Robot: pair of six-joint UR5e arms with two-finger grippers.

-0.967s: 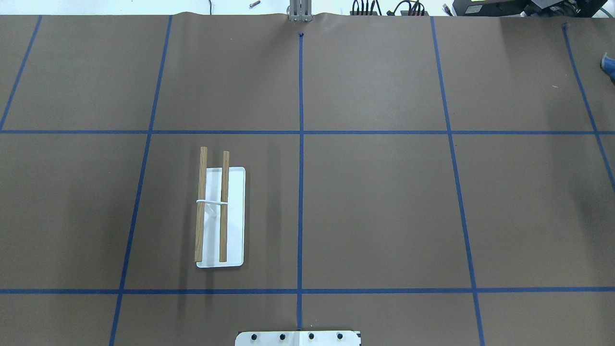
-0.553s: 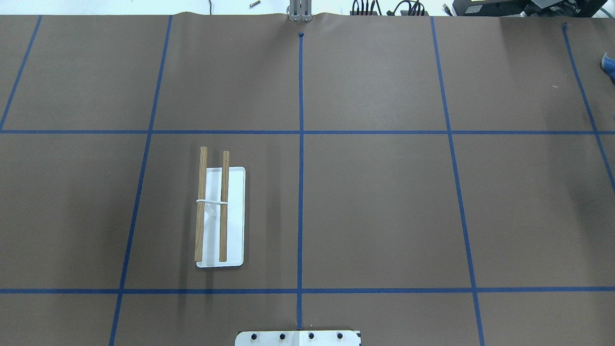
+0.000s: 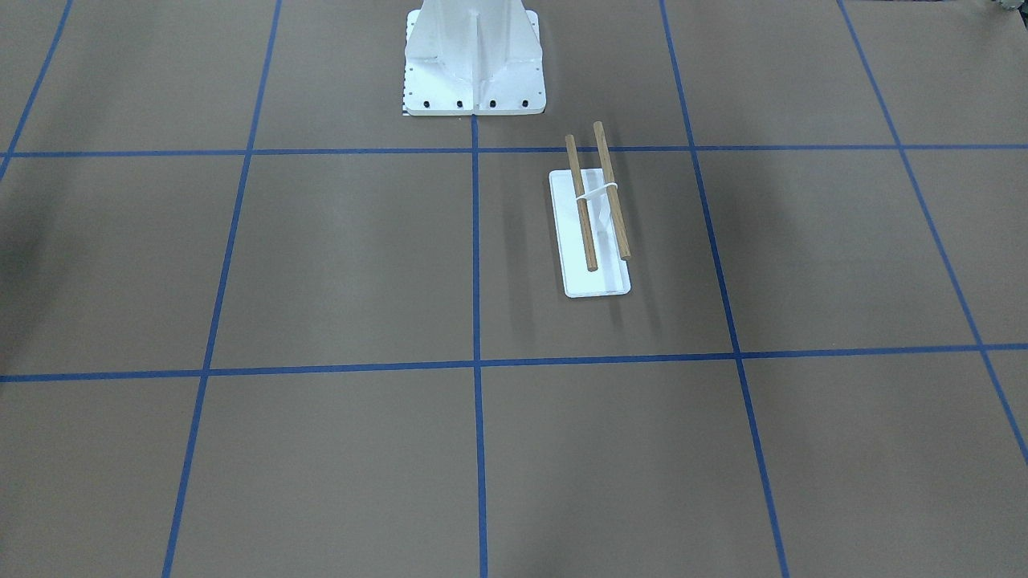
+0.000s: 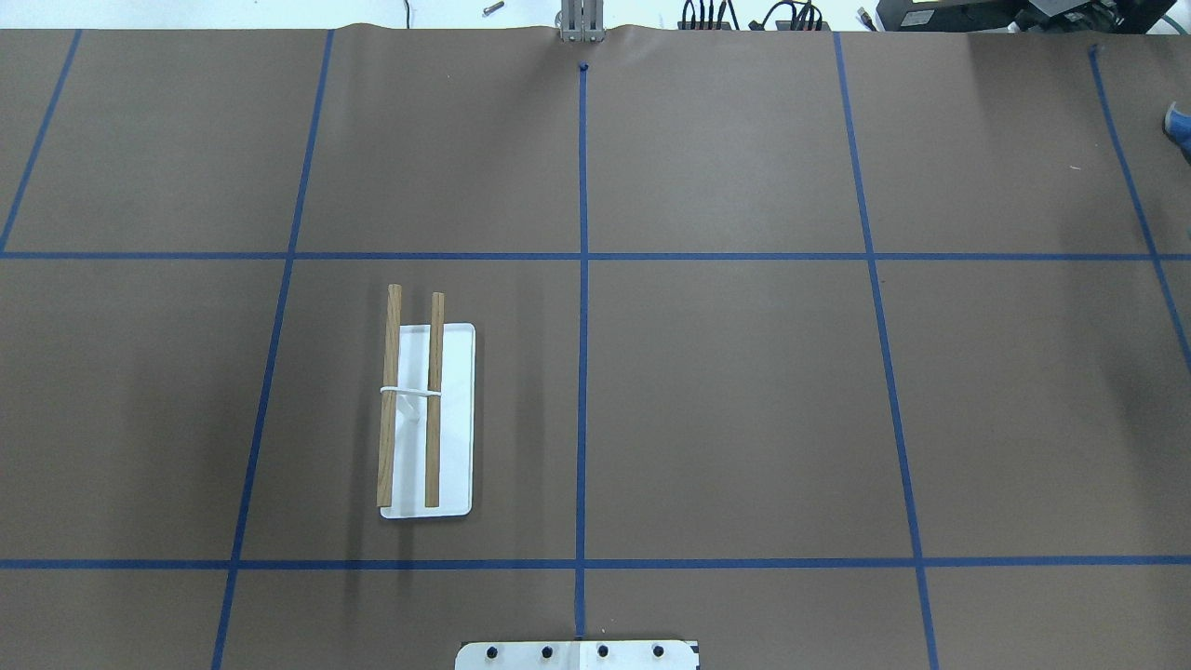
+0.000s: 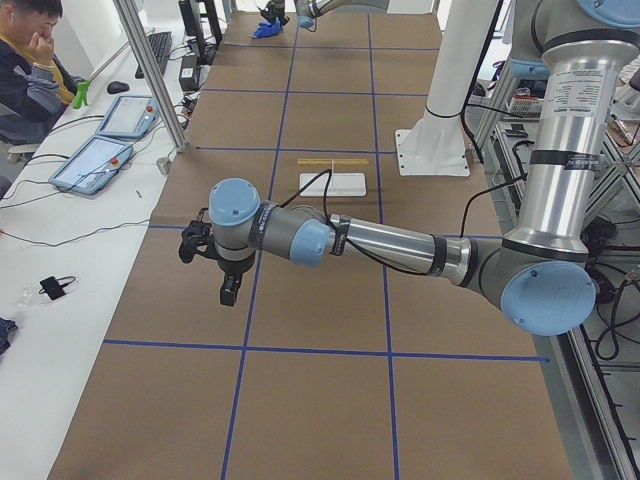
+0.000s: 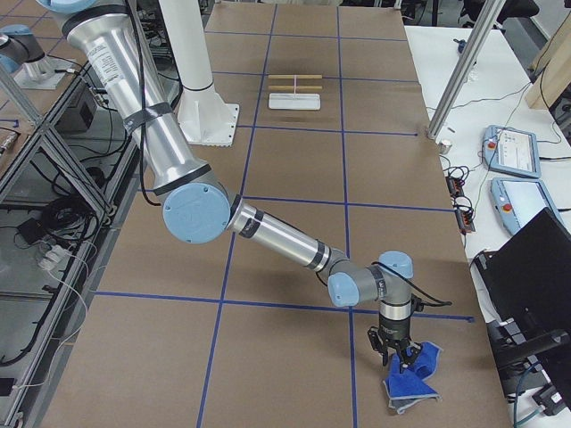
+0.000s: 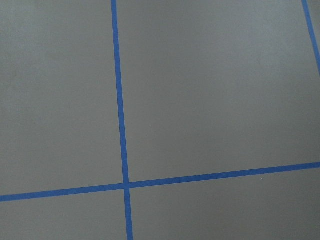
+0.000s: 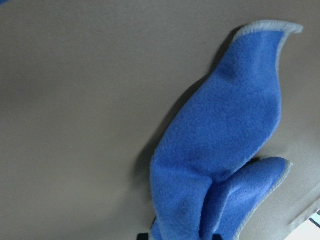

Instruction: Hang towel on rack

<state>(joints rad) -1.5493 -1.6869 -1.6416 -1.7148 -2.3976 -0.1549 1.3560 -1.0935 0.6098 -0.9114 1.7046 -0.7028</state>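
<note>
The rack (image 4: 426, 409) stands on the robot's left half of the table, two brown dowels over a white base; it also shows in the front-facing view (image 3: 596, 217). Nothing hangs on it. The blue towel (image 6: 412, 370) is at the table's far right end, bunched. In the right wrist view the towel (image 8: 220, 150) lies on the table and narrows at the frame's bottom edge, where the fingers are closing around it. My right gripper (image 6: 398, 353) is closing on it, low over the table. My left gripper (image 5: 227, 295) hangs over bare table near the left end; I cannot tell whether it is open.
The white ribbed pedestal (image 3: 474, 56) stands at the robot's edge, close to the rack. Metal posts (image 6: 455, 80) and control tablets (image 6: 513, 147) line the operators' side. A seated person (image 5: 30, 60) is beyond the table. Blue tape lines grid the brown tabletop.
</note>
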